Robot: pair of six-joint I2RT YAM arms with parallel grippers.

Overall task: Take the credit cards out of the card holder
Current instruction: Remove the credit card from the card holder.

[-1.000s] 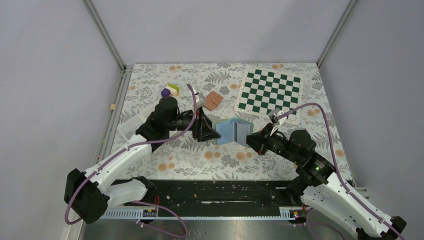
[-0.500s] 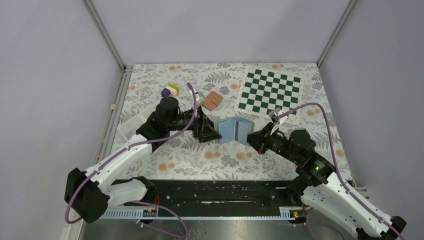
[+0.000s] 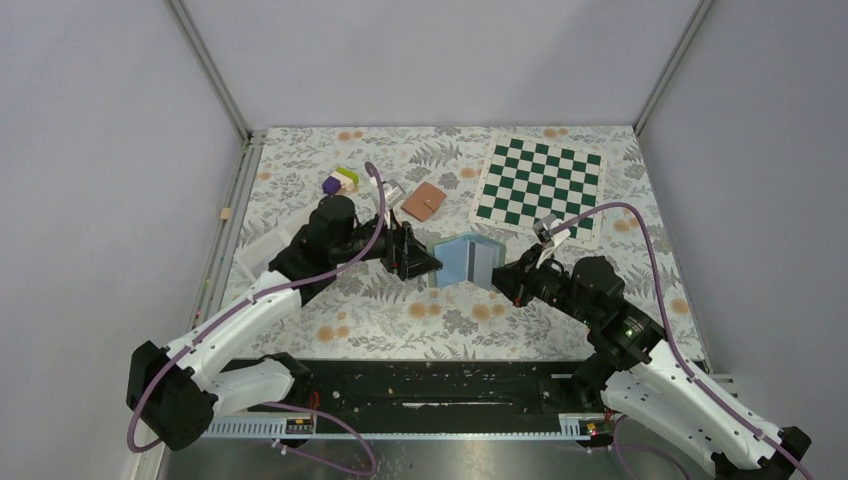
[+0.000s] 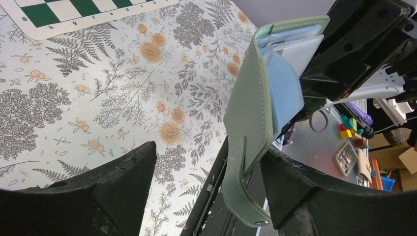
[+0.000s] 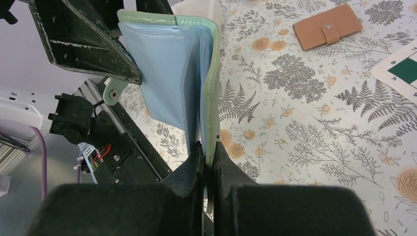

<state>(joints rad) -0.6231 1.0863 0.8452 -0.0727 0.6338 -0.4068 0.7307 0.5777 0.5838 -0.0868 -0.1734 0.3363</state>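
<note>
The card holder [image 3: 465, 260] is a green cover with pale blue plastic pages, held upright and spread open above the table. My right gripper [image 5: 209, 150] is shut on the edge of its green cover [image 5: 212, 98]. My left gripper [image 4: 209, 152] stands open at the holder's other side. The cover's snap strap [image 4: 246, 206] hangs between its fingers, close against the right one. In the right wrist view, one left finger [image 5: 88, 44] lies beside the blue pages [image 5: 167, 73]. A white card with a dark stripe shows in the holder.
A brown wallet [image 3: 425, 201] lies closed behind the left gripper. The green-and-white chessboard [image 3: 540, 180] covers the back right. Small coloured blocks [image 3: 340, 180] sit at the back left. The black rail [image 3: 440, 385] runs along the near edge.
My left gripper's jaws have spread wider around the holder's cover. The holder has shifted slightly. The right gripper keeps its grip.
</note>
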